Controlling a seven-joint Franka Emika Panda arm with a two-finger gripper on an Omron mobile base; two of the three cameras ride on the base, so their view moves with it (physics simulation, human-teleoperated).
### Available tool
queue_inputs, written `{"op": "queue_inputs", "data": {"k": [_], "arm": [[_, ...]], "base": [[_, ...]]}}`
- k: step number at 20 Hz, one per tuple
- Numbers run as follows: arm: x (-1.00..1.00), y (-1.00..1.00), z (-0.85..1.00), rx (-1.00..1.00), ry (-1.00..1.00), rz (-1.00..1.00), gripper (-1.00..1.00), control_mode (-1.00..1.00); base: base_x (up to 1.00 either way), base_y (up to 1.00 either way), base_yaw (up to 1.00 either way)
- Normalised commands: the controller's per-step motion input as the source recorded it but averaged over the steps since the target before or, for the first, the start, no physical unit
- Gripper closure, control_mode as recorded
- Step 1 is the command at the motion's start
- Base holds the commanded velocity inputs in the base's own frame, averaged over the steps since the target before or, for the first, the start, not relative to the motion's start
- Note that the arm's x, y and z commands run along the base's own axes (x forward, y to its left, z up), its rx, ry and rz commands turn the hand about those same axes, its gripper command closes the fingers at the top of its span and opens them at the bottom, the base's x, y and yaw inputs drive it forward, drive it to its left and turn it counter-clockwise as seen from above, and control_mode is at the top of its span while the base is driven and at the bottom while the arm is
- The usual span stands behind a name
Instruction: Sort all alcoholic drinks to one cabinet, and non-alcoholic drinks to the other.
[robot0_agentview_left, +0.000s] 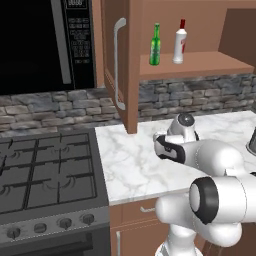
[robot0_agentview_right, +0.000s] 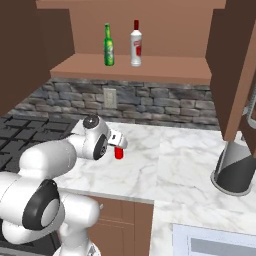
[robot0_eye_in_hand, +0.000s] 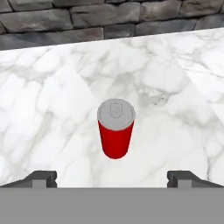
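Red can (robot0_eye_in_hand: 115, 129) dead ahead of the tool (robot0_eye_in_hand: 112, 178), standing upright on the marble worktop (robot0_eye_in_hand: 52, 109), centred btwn the two fingertips (robot0_eye_in_hand: 40, 178) but a bit beyond them, not touching. Tool's jaws spread wide, nothing held. Up above the tool, the green bottle (robot0_agentview_left: 155, 45) and white bottle (robot0_agentview_left: 180, 42) stand side by side on the open cabinet (robot0_agentview_left: 200, 62) shelf, so alcohol looks sorted. Step in hand, I'd say: lining up on the can, approach phase. Next move prob needs a push fwd so the jaws straddle the can's body, then close, w/o tipping it.
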Motion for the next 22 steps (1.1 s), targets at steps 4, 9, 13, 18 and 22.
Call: {"op": "queue_inputs", "data": {"k": [4,9,13,18,22], "arm": [[0.09,0.0,-0.05,0.0,0.0,0.0,-1.0,-1.0],[0.12,0.0,0.0,0.0,0.02,0.0,-1.0,-1.0],[0.12,-0.03,0.0,0.0,0.01,0.0,-1.0,-1.0],[0.11,-0.01,0.0,0.0,0.01,0.0,-1.0,-1.0],[0.11,0.0,-0.02,0.0,0.01,0.0,-1.0,-1.0]], "base": [[0.0,0.0,0.0],[0.0,0.0,0.0],[0.0,0.0,0.0],[0.0,0.0,0.0],[0.0,0.0,0.0]]}}
